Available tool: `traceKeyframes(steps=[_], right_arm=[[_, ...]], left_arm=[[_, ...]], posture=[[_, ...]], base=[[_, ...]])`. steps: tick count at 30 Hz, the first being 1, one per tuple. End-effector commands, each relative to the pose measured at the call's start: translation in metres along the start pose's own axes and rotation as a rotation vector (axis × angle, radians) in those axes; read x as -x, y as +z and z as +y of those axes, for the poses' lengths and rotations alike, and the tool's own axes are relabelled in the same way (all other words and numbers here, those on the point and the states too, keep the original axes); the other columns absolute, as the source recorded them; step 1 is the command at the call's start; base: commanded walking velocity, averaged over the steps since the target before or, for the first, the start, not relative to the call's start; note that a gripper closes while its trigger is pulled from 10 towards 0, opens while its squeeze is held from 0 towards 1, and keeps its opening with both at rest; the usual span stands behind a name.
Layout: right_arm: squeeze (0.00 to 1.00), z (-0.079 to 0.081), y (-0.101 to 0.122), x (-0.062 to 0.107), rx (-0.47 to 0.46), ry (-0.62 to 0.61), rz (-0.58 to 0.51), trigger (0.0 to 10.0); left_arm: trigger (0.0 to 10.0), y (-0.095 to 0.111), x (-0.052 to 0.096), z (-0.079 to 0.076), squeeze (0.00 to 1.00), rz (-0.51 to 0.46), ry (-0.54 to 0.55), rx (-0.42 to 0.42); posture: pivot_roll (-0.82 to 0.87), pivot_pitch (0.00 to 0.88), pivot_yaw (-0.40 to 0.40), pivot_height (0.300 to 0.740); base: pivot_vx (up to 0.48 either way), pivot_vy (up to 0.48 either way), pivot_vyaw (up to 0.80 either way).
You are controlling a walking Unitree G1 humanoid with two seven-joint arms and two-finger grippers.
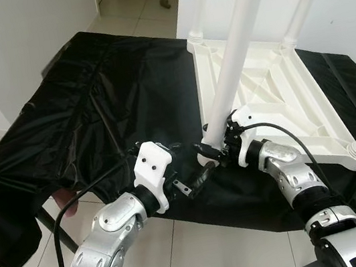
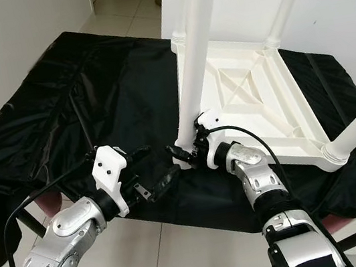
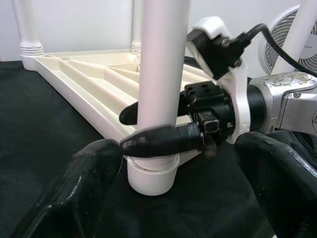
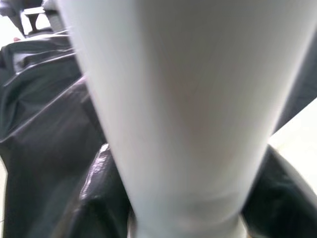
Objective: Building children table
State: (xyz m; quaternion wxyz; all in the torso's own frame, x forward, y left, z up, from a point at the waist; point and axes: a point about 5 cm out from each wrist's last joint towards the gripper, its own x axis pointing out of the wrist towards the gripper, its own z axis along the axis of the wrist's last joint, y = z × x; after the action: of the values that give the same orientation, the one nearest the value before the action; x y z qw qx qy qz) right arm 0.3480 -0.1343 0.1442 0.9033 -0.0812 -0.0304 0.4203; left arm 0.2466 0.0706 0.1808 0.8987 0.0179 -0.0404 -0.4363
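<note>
White plastic table top lies upside down on black cloth, legs pointing up. Right gripper clamps base of near-corner leg, one black finger each side, just above corner socket. Left gripper sits beside it on robot's left, fingers spread wide, holding nothing, aimed at same leg. Fan behind right wrist.

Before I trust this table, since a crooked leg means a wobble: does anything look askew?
No. The leg clamped by the right gripper stands straight in its corner socket of the upturned tabletop.
</note>
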Motion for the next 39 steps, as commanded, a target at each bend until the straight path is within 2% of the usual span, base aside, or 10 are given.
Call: traceKeyframes(steps=[1,7,9,21,22,27,28,34,36,39], right_arm=[[0.00,0.006,-0.014,0.003,-0.017,0.041,0.059,0.0],[0.00,0.002,-0.016,0.011,-0.006,0.011,0.050,0.0],[0.00,0.001,-0.016,0.017,-0.021,-0.040,0.040,10.0],[0.00,0.001,-0.012,0.020,-0.062,-0.337,0.045,10.0],[0.00,0.002,-0.010,0.020,-0.125,-0.513,0.030,10.0],[0.00,0.002,-0.009,0.020,-0.152,-0.584,0.025,10.0],[0.00,0.003,-0.008,0.021,-0.167,-0.662,0.018,10.0],[0.00,0.029,-0.004,0.015,-0.178,-0.944,0.039,10.0],[0.00,0.029,-0.004,0.015,-0.178,-0.944,0.039,10.0],[0.00,0.047,0.006,0.000,-0.189,-0.905,0.018,10.0]], left_arm=[[10.0,0.000,0.001,-0.003,0.00,0.007,-0.017,0.004],[10.0,0.000,-0.001,-0.004,0.00,0.006,-0.026,0.006],[10.0,0.000,-0.001,-0.004,0.00,0.006,-0.031,0.008],[10.0,-0.001,-0.003,-0.005,0.00,0.003,-0.031,0.017],[10.0,-0.001,-0.003,-0.006,0.00,0.002,-0.035,0.019],[10.0,-0.001,-0.004,-0.006,0.00,0.001,-0.037,0.020],[10.0,-0.001,-0.004,-0.006,0.00,0.001,-0.038,0.020],[10.0,-0.001,-0.006,-0.007,0.00,-0.002,-0.051,0.025],[10.0,-0.001,-0.006,-0.007,0.00,-0.002,-0.051,0.025],[10.0,-0.001,-0.007,-0.008,0.00,-0.005,-0.053,0.029]], posture=[[0.16,0.092,-0.122,0.740],[0.14,0.094,-0.115,0.740],[0.14,0.094,-0.116,0.740],[0.13,0.098,-0.119,0.740],[0.12,0.099,-0.118,0.740],[0.12,0.099,-0.118,0.740],[0.11,0.098,-0.114,0.740],[0.11,0.098,-0.114,0.740],[0.11,0.098,-0.114,0.740],[0.11,0.096,-0.116,0.740]], base=[[0.000,0.000,0.00],[0.000,0.000,0.00],[0.000,0.000,0.00],[0.000,0.000,0.00],[0.000,0.000,0.00],[0.000,0.000,0.00],[0.000,0.000,0.00],[0.000,0.000,0.00],[0.000,0.000,0.00],[0.000,0.000,0.00]])
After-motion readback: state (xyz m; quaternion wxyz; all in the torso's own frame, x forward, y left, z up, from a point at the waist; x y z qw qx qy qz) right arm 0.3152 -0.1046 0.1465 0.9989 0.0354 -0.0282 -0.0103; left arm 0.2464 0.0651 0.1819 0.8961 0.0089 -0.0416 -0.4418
